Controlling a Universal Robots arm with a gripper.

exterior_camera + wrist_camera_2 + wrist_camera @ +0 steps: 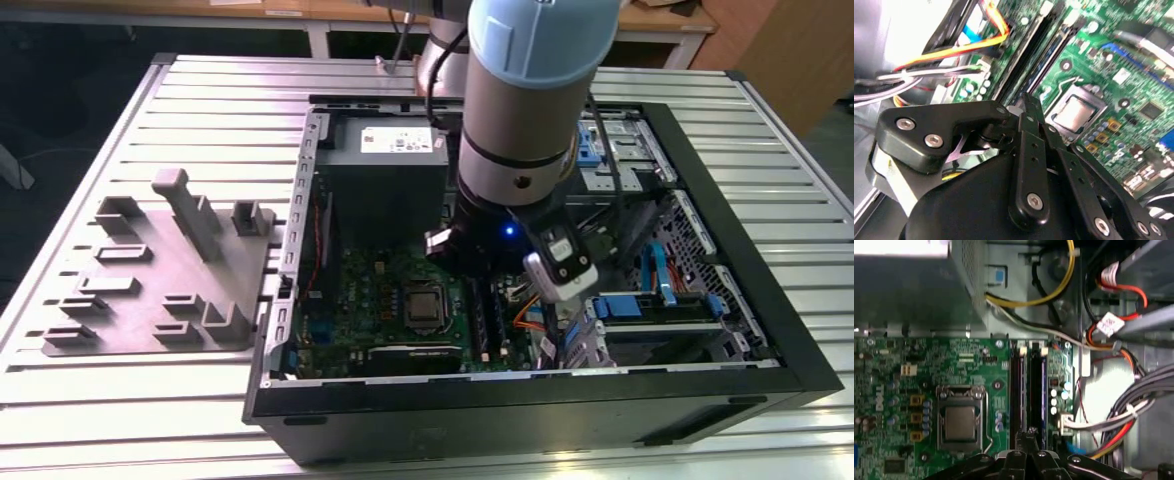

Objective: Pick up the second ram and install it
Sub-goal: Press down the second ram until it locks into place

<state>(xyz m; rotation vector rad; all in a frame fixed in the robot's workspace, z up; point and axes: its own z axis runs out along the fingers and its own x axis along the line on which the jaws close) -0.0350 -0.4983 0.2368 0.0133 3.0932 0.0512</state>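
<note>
Right now I have the grey-and-blue robot arm (534, 120) reaching down into the open black computer case (534, 410), which sits on the ribbed metal table (134, 420) just beside the grey plastic fixture plate (160, 290) with its upright blocks. In both wrist views the black claw (1029, 432) (1026, 100) looks clenched, its two thin fingertips pressed together with nothing visible between them. It hovers low over the green motherboard (979, 365), right above the near end of the paired long black sockets that run next to the square silver processor socket (960, 422). The second ram, a long thin dark memory stick (1037, 395), appears to stand in the socket farther from the processor, showing a faint bluish sheen along its length, with white latches at its far end. I cannot tell whether the fingertips actually touch it, nor whether it is pushed fully home. A bundle of orange, red and white cables (969, 47) runs close past the claw on the side away from the processor
</note>
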